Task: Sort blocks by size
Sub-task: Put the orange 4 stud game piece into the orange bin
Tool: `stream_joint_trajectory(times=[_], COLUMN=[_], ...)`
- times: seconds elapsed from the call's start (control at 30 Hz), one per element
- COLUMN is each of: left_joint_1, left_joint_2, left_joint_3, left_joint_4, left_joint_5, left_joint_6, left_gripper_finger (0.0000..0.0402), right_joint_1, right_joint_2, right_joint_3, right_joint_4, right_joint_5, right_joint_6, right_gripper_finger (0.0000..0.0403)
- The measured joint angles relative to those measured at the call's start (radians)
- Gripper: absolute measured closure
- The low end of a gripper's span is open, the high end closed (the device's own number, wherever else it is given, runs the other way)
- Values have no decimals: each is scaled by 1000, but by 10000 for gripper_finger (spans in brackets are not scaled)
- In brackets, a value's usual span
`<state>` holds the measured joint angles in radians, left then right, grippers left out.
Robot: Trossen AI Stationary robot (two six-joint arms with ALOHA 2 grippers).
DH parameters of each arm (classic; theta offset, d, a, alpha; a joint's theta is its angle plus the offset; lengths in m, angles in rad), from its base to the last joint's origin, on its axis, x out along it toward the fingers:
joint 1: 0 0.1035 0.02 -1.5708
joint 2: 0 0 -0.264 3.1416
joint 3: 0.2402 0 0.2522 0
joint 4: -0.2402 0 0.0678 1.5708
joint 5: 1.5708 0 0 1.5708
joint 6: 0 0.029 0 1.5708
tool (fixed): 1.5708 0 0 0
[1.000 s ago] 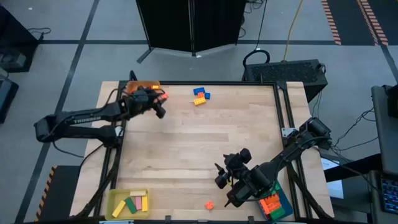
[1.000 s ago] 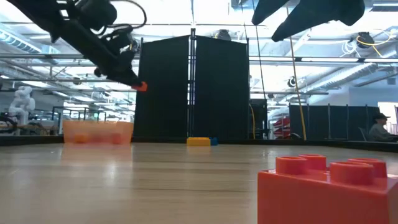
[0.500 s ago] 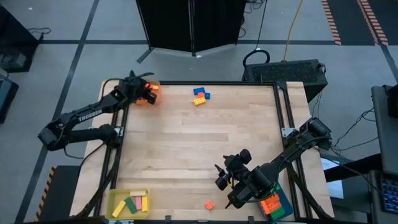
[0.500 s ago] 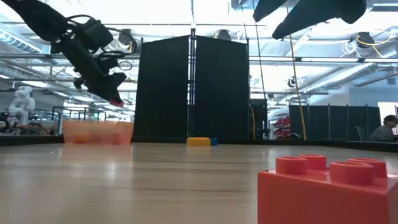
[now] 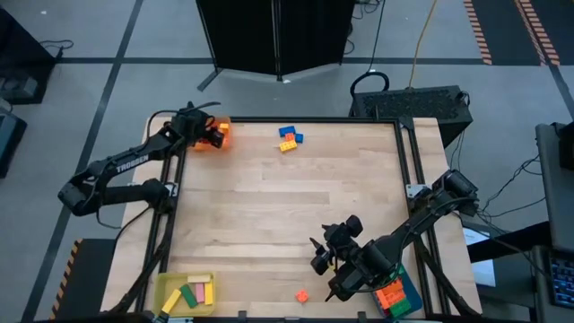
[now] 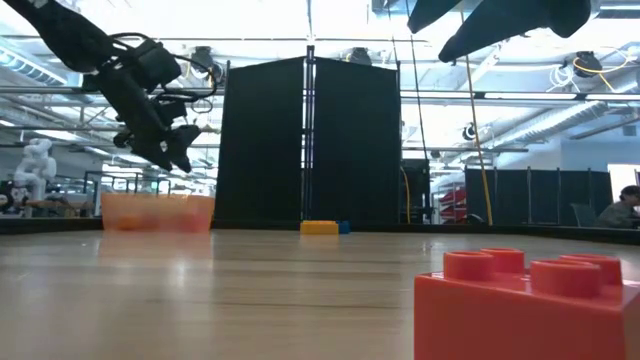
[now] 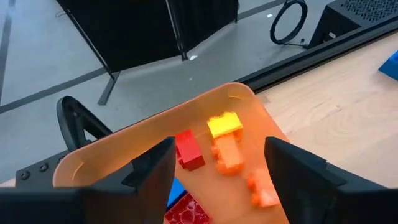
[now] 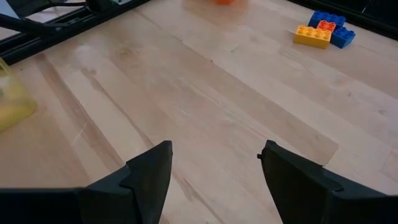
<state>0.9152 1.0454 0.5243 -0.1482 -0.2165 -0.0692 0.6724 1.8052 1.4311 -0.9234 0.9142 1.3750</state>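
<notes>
From above, we see the left gripper (image 5: 212, 135) poised over the orange tray (image 5: 218, 137) at the table's far left corner, while the right gripper (image 5: 325, 251) waits above the near right part of the table (image 5: 269, 215). A little cluster of blocks (image 5: 289, 137), blue, yellow and orange, lies by the far edge, well apart from both arms. One small orange block (image 5: 302, 295) sits alone near the front edge, and the yellow tray (image 5: 185, 293) at the near left corner holds several bars. At the near right corner, more orange and green blocks (image 5: 389, 294) lie in a blue tray (image 5: 408, 289).

Down at table height, we catch the left gripper (image 6: 170, 150) hanging in the air above the orange tray (image 6: 157, 212), nothing between its fingers. A red block (image 6: 525, 300) fills the foreground, and the far cluster (image 6: 322, 227) shows as a low yellow and blue strip.

Through the left wrist camera, we look past spread, empty fingers (image 7: 155, 167) straight into the orange tray (image 7: 112, 155): a red block (image 7: 189, 149), a yellow block (image 7: 224, 124) and two orange blocks (image 7: 229, 155) lie on its floor.

Through the right wrist camera, we find the right gripper (image 8: 214, 168) with its fingers apart and empty over bare wood, the yellow, orange and blue cluster (image 8: 323, 32) far off, the yellow tray's edge (image 8: 13, 102) off to the side.
</notes>
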Motion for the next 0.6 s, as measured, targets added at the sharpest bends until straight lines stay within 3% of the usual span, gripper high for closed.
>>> stream_joint_trajectory(times=[0.1, 0.33, 0.6], left_joint_1=[0, -55, -250], left_joint_2=[0, 0, 0], left_joint_3=[0, 0, 0], left_joint_4=[1, 13, 12], left_joint_5=[36, 384, 648], left_joint_6=[23, 205, 239], left_gripper_finger=[151, 150, 149], right_joint_1=[0, -14, -24], right_joint_2=[0, 0, 0], right_joint_3=[0, 0, 0], right_joint_4=[0, -21, -24], right_joint_5=[0, 4, 5], right_joint_6=[0, -53, -39], right_gripper_finger=[165, 165, 165])
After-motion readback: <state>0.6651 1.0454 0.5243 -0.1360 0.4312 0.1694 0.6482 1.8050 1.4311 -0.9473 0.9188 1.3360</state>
